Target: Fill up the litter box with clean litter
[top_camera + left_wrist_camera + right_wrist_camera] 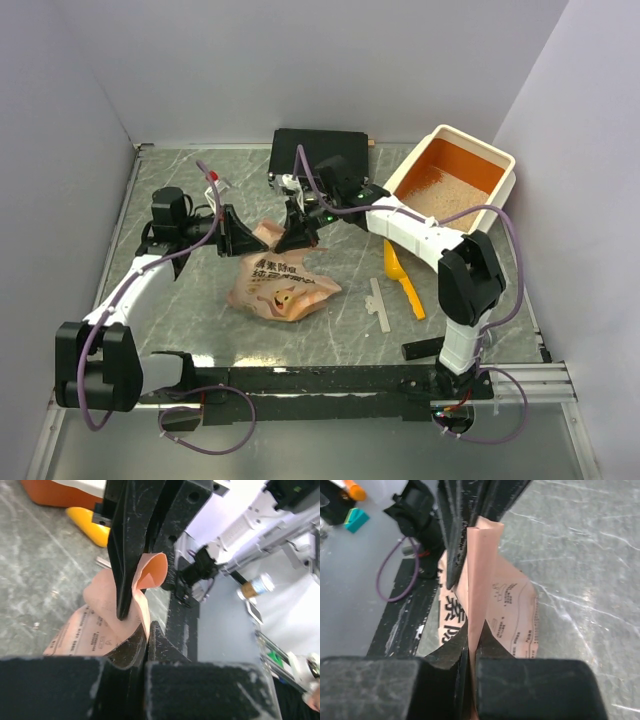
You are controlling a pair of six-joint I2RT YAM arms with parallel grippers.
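left hand (240, 238): clamped shut on top edge of paper bag (280, 285)
right hand (297, 235): pinched closed on the same edge, just beside left
bag: crumpled, lower part on tabletop (340, 320), well apart from litter box (468, 158)
clean litter (440, 188): spread over most of the floor inside litter box, far right of table; orange inner walls bare
risk 1: thin paper tearing under uneven two-hand pull
risk 2: sagging on lift, spilling short of rim

Unreadable Chinese print on paper bag (283, 285)
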